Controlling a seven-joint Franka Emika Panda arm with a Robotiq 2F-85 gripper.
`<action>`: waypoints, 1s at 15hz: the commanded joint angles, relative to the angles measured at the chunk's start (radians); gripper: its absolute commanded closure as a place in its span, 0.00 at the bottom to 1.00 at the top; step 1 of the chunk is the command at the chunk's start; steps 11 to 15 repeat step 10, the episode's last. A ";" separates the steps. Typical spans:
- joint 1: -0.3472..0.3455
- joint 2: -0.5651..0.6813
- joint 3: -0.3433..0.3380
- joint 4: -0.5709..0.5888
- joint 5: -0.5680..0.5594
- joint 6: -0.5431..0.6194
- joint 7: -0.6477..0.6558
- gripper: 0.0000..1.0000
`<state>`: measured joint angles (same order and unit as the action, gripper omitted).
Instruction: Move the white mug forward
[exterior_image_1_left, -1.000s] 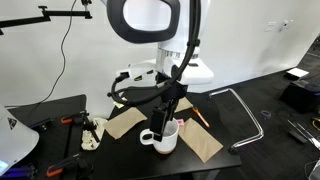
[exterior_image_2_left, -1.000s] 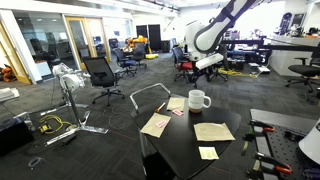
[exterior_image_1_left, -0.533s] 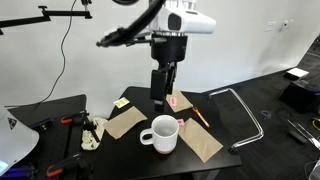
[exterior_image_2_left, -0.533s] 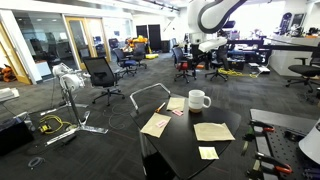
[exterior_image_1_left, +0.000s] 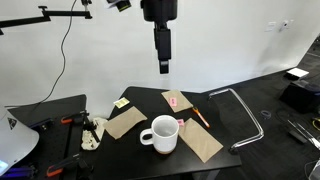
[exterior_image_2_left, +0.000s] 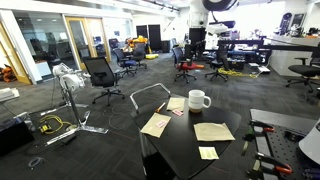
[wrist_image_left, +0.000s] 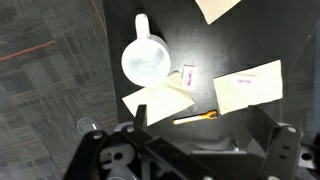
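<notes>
White mug (exterior_image_1_left: 160, 134) sits near the 6 o'clock edge of the black table (exterior_image_1_left: 148, 98), with brown paper (exterior_image_1_left: 124, 123) at 10, brown sheet (exterior_image_1_left: 202, 145) at 4 and pink note (exterior_image_1_left: 181, 122) at 2. Gripper (exterior_image_1_left: 164, 69) hangs high above, fingers apart.

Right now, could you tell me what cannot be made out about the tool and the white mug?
Tool: open or shut is unclear from outside. It is too small in an exterior view, but plainly open in the wrist view.
White mug: its contents, washed out by glare in the wrist view.
</notes>
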<state>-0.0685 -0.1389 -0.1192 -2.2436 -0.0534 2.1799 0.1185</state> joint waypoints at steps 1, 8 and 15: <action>0.005 -0.060 0.001 -0.029 0.099 -0.031 -0.167 0.00; -0.002 -0.054 0.006 -0.028 0.131 -0.049 -0.252 0.00; -0.002 -0.057 0.006 -0.031 0.131 -0.049 -0.252 0.00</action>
